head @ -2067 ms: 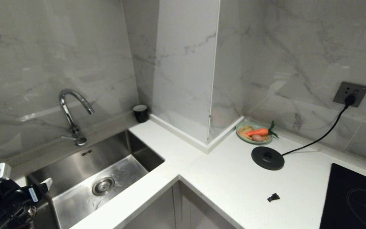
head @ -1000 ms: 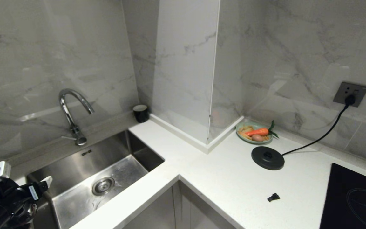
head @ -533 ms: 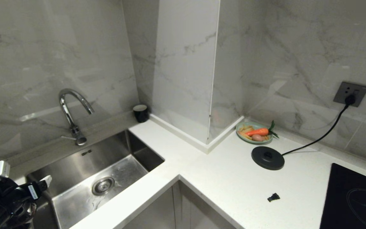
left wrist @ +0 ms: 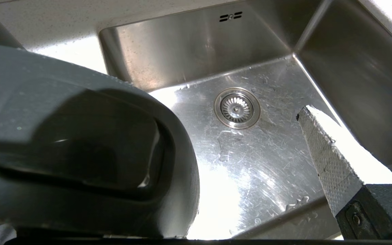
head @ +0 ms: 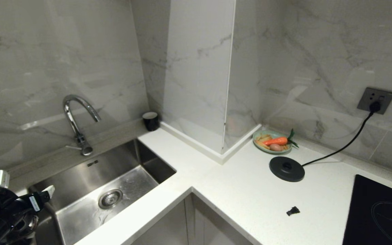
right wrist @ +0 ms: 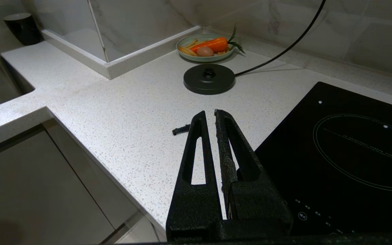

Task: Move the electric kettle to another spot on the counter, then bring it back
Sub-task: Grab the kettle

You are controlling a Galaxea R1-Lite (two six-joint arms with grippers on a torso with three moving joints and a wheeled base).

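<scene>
White speckled stone counter [head: 250, 190] carried no kettle anywhere the head view reached. The flat round black base disc [head: 286, 168] lay bare near the back lip, its cord [head: 339, 149] running up to the wall socket [head: 375, 100]. A small black cup [head: 150, 121] stood in the counter's back corner beside the stainless steel sink [left wrist: 250, 41].

The left gripper [head: 22, 190] hung over the sink's left end, its jaws spread wide. In the left wrist view one white textured finger [left wrist: 322, 149] stood clear, with bare sink floor and the round drain [left wrist: 237, 108] showing beside it. Close on the other side a big dark rounded shape with a grey looping rim filled the view. It looked like the handle of the tall glossy black electric kettle [left wrist: 80, 102], though I could not tell for certain. It sat just beside the gripper and was not clamped by the visible finger.

The right gripper [right wrist: 209, 114] was parked above the counter's front edge beside the black glass hob [right wrist: 352, 143], fingers nearly pressed together on nothing.
</scene>
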